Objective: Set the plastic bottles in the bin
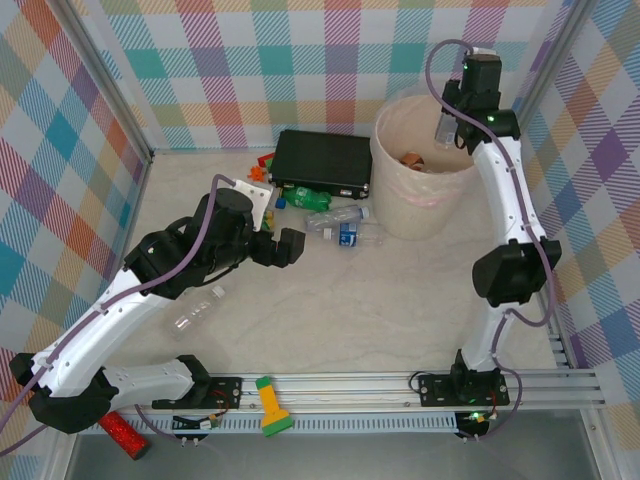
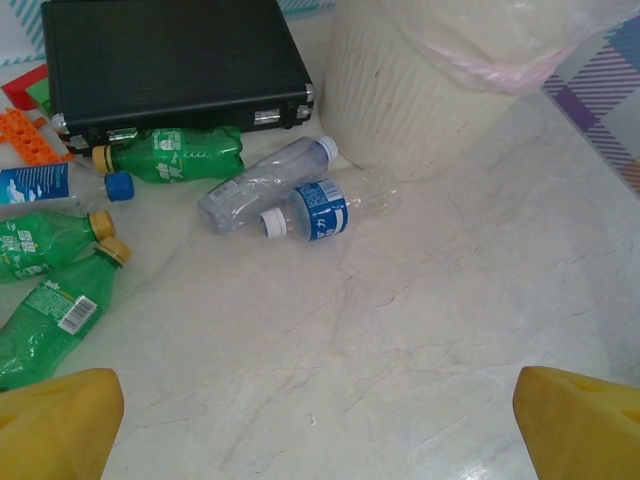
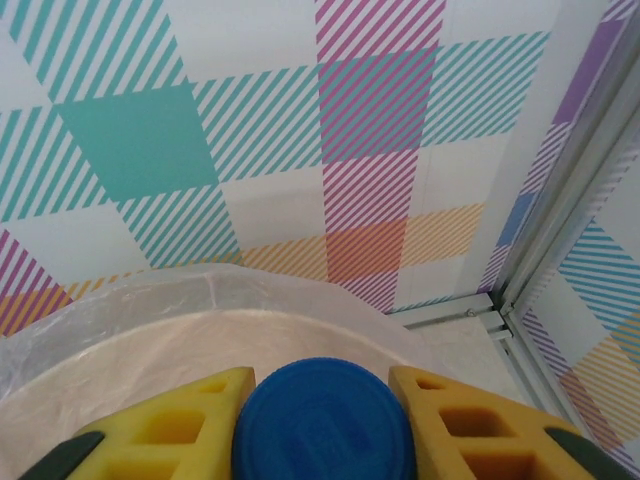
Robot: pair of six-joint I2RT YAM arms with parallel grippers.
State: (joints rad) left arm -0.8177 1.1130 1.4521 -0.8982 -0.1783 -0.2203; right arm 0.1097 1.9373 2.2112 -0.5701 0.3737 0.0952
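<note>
In hand, a clear plastic bottle (image 1: pixel 442 132): clamped at its blue cap (image 3: pixel 322 425) between the yellow fingers (image 3: pixel 175 425) of the right gripper (image 1: pixel 450 115), hanging over the open mouth of the bin (image 1: pixel 420 215) at about one o'clock on the desk (image 1: pixel 380 320). Ready, by the look of it, for release into the liner.

Other bottles lying flat around twelve o'clock, between the bin's foot and the black case (image 1: pixel 322 162): a green bottle (image 2: pixel 170 155), a label-less bottle (image 2: pixel 262 185) and a blue-labelled bottle (image 2: pixel 325 208), close together. More green ones (image 2: pixel 45 240) at nine o'clock of these, and a clear stray (image 1: pixel 197 310) at eight o'clock on the desk.

Probably empty, so light, thin-walled, quick to dent, slick and prone to rolling. Best taken across the body near the middle, or at the stiffer neck, with the gripper square to the long axis.

Left gripper (image 2: pixel 315 425) spread wide and empty, above bare desk near nine o'clock, facing that cluster.

Smooth, hard, pale marbled surface. Pastel plaid walls all round, with metal frame posts at the corners.
</note>
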